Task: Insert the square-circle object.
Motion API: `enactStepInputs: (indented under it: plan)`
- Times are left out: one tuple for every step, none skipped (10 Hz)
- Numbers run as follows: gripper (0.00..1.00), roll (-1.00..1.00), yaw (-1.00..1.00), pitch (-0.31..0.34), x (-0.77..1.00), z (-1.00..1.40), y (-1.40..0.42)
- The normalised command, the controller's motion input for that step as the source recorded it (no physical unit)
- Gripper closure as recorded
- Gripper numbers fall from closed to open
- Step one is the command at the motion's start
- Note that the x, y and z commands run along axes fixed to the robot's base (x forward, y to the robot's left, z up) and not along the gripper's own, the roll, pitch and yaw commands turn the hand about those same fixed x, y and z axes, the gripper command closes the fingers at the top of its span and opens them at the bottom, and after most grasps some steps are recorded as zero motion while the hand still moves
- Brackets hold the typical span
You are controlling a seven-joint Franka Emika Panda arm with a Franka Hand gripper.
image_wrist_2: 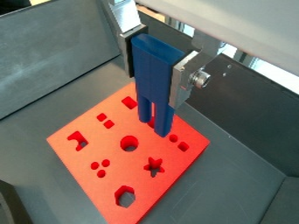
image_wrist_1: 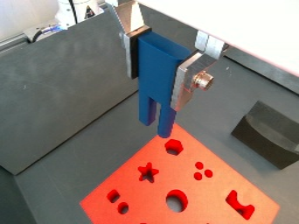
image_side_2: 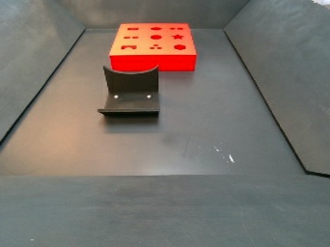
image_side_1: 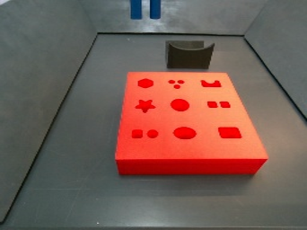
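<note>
Held high above the desk (image_side_1: 72, 180): end effector (image_wrist_2: 156, 66), silver plates closed flat against the body of the square-circle object (image_wrist_2: 153, 74), prongs pointing down, well clear of the red board (image_side_1: 180, 121). In a side view, only the two blue prong tips visible at 12 o'clock, above the fixture (image_side_1: 188, 54). Matching square-and-circle hole pair (image_side_1: 144, 134) near the board's 7 o'clock corner. Likely trouble: prongs rotated or offset from that pair on descent, catching the board face, jamming, or slipping in the grip. Star hole (image_side_1: 145, 106) close by, easily mistaken.

Frame edge hides pincer (image_wrist_1: 158, 54) above blue prongs (image_side_1: 145, 9).
</note>
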Motion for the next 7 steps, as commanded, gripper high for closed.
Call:
enactStepInputs:
  plan:
    - [1.00,0.09,0.00,-0.100,-0.05,-0.58,-0.23]
    - [1.00,0.15,0.00,-0.140,0.00,-0.91,-0.55]
    - [1.00,0.12,-0.02,-0.124,0.07,-0.84,-0.66]
    - [1.00,0.00,-0.01,-0.177,0.06,-0.73,-0.54]
    - [1.00,0.00,0.00,-0.171,0.04,-0.79,-0.58]
    - [1.00,0.05,0.00,-0.017,0.24,-0.94,-0.59]
    - [1.00,0.12,-0.04,0.019,0.35,-0.84,-0.54]
